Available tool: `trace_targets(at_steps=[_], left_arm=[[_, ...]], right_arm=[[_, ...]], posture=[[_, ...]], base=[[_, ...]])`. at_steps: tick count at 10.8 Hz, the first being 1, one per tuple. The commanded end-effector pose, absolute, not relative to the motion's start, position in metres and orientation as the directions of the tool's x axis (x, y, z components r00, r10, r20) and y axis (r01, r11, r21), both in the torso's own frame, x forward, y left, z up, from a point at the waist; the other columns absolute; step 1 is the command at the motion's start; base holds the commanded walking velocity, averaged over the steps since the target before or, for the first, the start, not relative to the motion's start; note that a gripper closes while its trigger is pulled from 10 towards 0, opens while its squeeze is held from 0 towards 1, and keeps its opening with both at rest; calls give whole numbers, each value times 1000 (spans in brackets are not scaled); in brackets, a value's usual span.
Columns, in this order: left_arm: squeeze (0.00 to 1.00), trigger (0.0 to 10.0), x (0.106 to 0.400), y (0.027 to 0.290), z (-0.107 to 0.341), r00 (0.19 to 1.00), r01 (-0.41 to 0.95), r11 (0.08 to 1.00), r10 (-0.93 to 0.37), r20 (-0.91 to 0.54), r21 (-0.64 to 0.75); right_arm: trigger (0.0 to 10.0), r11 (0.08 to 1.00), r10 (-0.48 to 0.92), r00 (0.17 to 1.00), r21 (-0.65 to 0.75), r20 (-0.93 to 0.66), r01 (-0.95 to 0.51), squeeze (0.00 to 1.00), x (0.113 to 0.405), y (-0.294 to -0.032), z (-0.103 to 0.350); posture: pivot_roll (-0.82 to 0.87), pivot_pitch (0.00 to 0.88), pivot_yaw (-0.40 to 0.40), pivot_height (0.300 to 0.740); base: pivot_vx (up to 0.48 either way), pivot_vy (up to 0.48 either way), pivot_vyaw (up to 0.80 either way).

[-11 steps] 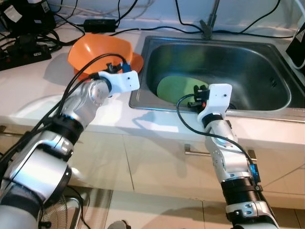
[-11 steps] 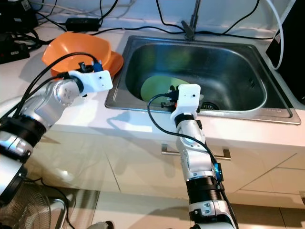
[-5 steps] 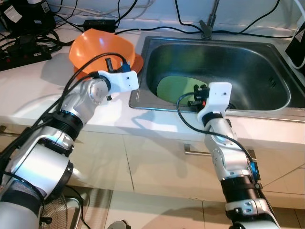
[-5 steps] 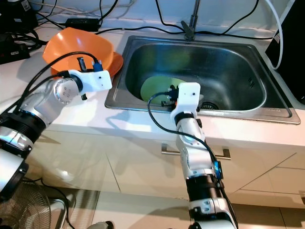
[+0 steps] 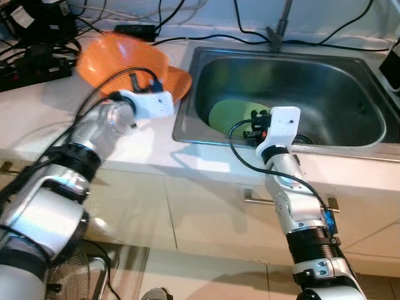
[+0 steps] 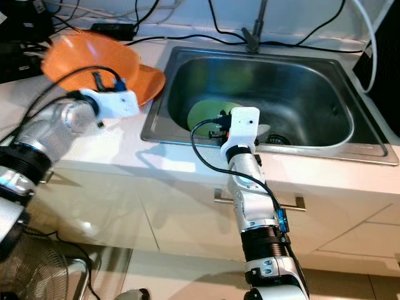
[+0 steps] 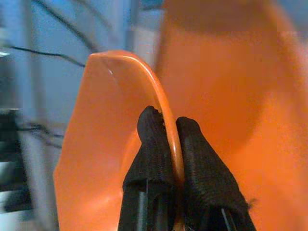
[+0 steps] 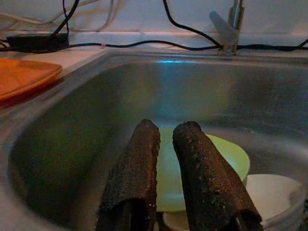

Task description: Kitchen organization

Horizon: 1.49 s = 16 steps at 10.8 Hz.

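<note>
My left gripper is shut on the rim of an orange bowl, which it holds tilted above the white counter left of the sink. An orange plate lies under the bowl by the sink's edge. My right gripper hovers over the near edge of the steel sink, fingers together with nothing between them. Beyond it in the sink sit a light green bowl and a white dish; the green bowl also shows from above.
A faucet stands at the back of the sink. Black cables and power strips clutter the counter's back left. A dark device sits at the right edge. Cabinet fronts with a handle lie below, and a fan on the floor.
My left arm has swung left and drawn the orange bowl with it, off the orange plate; the arm is blurred. The right gripper has hardly moved.
</note>
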<state>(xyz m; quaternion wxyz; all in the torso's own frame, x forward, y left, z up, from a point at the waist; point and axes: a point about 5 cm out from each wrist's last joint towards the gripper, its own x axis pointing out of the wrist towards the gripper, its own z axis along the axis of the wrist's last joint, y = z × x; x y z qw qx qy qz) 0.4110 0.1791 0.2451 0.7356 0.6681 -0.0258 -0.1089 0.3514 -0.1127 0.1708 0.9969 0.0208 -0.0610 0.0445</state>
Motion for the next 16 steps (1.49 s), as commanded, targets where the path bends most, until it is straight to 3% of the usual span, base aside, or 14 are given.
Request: trace_targets(at_steps=[1, 2, 3, 6, 7, 8, 10, 12, 13, 14, 16], left_arm=[[0, 0, 408, 165, 267, 960, -1, 81, -278, 23, 997], [0, 0, 402, 148, 275, 920, -79, 113, -374, 116, 991], [0, 10000, 394, 132, 278, 878, -122, 173, -440, 188, 977], [0, 10000, 368, 97, 250, 801, -50, 296, -559, 215, 954], [0, 10000, 364, 94, 239, 805, -23, 310, -558, 201, 950], [0, 10000, 360, 90, 230, 806, -2, 320, -561, 191, 947], [0, 10000, 355, 87, 225, 817, 15, 353, -544, 192, 936], [0, 10000, 356, 85, 227, 822, 5, 359, -533, 200, 933], [0, 10000, 356, 84, 227, 821, 5, 356, -535, 199, 935], [0, 10000, 357, 80, 226, 820, 11, 348, -539, 191, 937], [0, 10000, 356, 73, 225, 815, 26, 352, -549, 184, 936]], right_arm=[[10000, 995, 84, 988, 44, 131, -90, 0, 351, -112, 172], [10000, 996, 75, 989, 46, 131, -82, 0, 352, -114, 172], [10000, 996, 69, 988, 42, 136, -75, 0, 353, -117, 174], [10000, 999, 31, 986, 18, 165, -34, 0, 360, -133, 185], [10000, 1000, 8, 985, 14, 173, -11, 561, 362, -141, 189], [10000, 1000, -9, 982, 28, 187, 4, 1000, 365, -149, 196], [10000, 989, 0, 988, 144, 158, -23, 1000, 371, -155, 205], [10000, 973, 65, 984, 209, 164, -100, 1000, 377, -142, 220], [10000, 964, 98, 982, 229, 162, -134, 925, 377, -136, 222], [10000, 947, 156, 976, 259, 149, -191, 0, 380, -130, 224], [10000, 914, 187, 973, 339, 134, -222, 0, 380, -126, 223]], posture=[[182, 90, 29, 740], [180, 99, 25, 740], [176, 106, 19, 740], [175, 111, 9, 740], [173, 111, 8, 740], [174, 106, 3, 740], [180, 74, -8, 740], [182, 42, -8, 740], [182, 33, -8, 740], [189, 23, -11, 740], [190, 16, -11, 740]], base=[[0, 0, 0], [0, 0, 0], [0, 0, 0], [0, 0, 0], [0, 0, 0], [0, 0, 0], [0, 0, 0], [0, 0, 0], [0, 0, 0], [0, 0, 0], [0, 0, 0]])
